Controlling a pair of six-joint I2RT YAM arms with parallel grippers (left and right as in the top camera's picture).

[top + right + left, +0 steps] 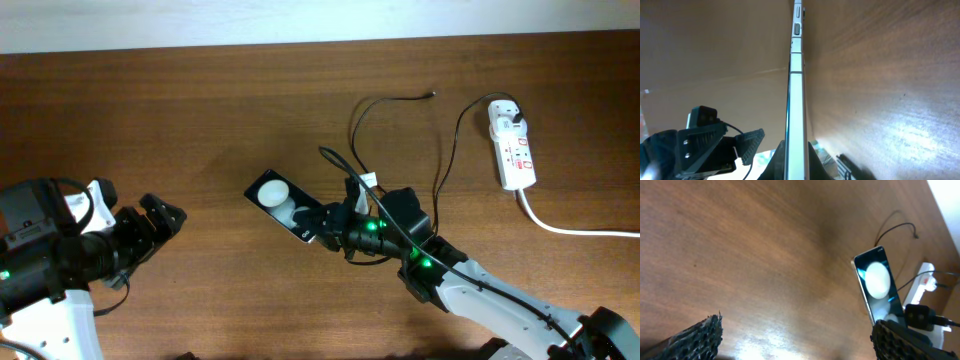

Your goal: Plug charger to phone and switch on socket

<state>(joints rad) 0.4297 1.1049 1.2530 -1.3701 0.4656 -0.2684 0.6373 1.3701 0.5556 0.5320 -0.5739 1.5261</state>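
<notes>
Centrally, slim glossy black phone (pixel 283 205) gripped by right jaws, left jaws wide apart.

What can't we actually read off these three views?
The phone's gripped end: covered by the right pincer overhead; right wrist shows only its thin edge.
The socket switch: too small overhead; blurred and partly covered in left wrist.
The charger tip: too small overhead to tell its shape.

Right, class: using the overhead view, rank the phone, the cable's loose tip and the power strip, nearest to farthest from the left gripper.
From the left gripper:
1. Phone, in the middle.
2. Cable tip, back right.
3. Power strip, far right.
</notes>
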